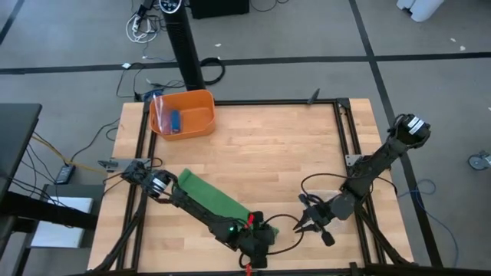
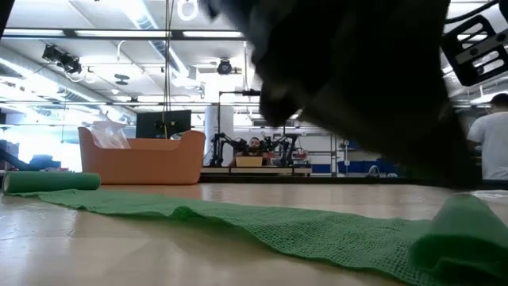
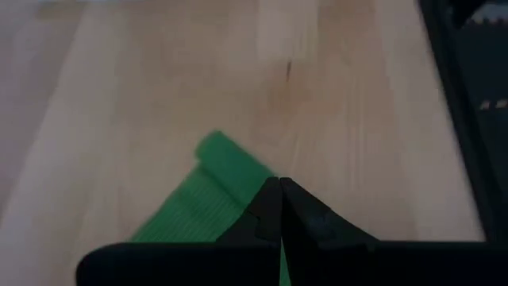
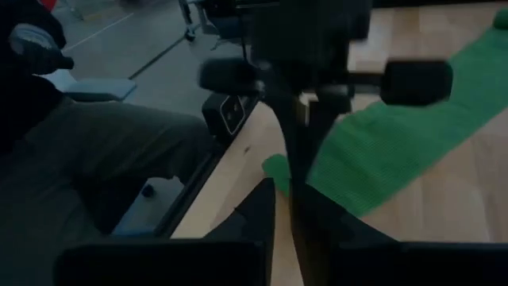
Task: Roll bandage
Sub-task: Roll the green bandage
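The bright green bandage (image 1: 219, 198) lies flat as a strip slanting across the table's near left part. Its near end is turned over into a short roll (image 3: 226, 159), which shows large in the low view (image 2: 464, 230). Its far end (image 2: 51, 181) looks like a thick roll too. My left gripper (image 1: 259, 234) is shut, and its tips (image 3: 279, 187) are at the near roll's edge. My right gripper (image 1: 301, 216) hangs just right of that end, pointing at it, its fingers (image 4: 266, 208) a narrow gap apart with nothing between them. My left gripper's shut fingertips (image 3: 270, 195) slant down from the table's left over the edge of the bandage's near rolled end (image 3: 246, 179). Whether they touch or pinch the fabric, I cannot tell, because the fingers themselves cover that spot. The roll and the strip rest on the table.
An orange basket (image 1: 201, 127) with a small blue item and clear plastic stands at the far left. A black frame (image 1: 337, 115) runs around the wooden top. A seated person (image 4: 95, 151) is close beyond the table's near edge.
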Motion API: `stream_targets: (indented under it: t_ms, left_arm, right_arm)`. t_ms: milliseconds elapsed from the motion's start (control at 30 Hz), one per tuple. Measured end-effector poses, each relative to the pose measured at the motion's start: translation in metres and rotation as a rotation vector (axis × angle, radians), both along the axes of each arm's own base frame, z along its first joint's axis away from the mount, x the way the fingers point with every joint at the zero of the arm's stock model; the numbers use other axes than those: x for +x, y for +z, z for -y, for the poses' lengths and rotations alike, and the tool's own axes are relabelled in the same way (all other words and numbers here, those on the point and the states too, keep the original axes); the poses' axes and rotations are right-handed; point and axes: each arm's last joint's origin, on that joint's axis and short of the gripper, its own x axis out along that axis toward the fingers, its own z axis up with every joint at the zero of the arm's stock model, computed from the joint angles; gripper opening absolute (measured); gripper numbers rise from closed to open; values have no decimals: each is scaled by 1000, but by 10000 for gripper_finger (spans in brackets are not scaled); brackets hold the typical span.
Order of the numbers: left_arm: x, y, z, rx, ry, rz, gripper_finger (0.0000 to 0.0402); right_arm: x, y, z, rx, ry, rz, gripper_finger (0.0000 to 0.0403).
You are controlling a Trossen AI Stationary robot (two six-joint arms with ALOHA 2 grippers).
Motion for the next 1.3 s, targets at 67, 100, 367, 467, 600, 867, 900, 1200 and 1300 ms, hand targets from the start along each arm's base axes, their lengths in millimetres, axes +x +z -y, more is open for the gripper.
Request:
stream_targets:
  t_ms: [67,100,367,467,600,867,900,1200,1300]
  left_arm:
    - [-3,2,-1,0,36,-18,5]
    - [-4,0,-1,2,48,-37,5]
    - [-4,-15,2,-84,36,-33,5]
    - [-2,-19,3,-117,20,-1,5]
    - [3,-11,7,-150,-2,78,5]
    - [13,-35,8,-186,-14,107,5]
    - [13,-35,8,-189,-14,115,5]
    - [17,25,15,-98,-76,203,5]
    - [4,35,21,12,-34,144,5]
  right_arm:
    - [0,-2,0,-10,-19,-5,30]
    - [0,-2,0,-10,-24,-4,26]
    - [0,-2,1,-14,-27,-5,19]
    - [0,-2,1,-14,-27,-6,20]
    - [0,-2,1,-12,-27,-7,20]
    - [0,-4,-3,39,18,-28,26]
    - [1,-5,-4,42,20,-29,29]
    - [31,-19,-16,4,-4,-75,67]
    - [45,-24,-21,-39,-23,-110,75]
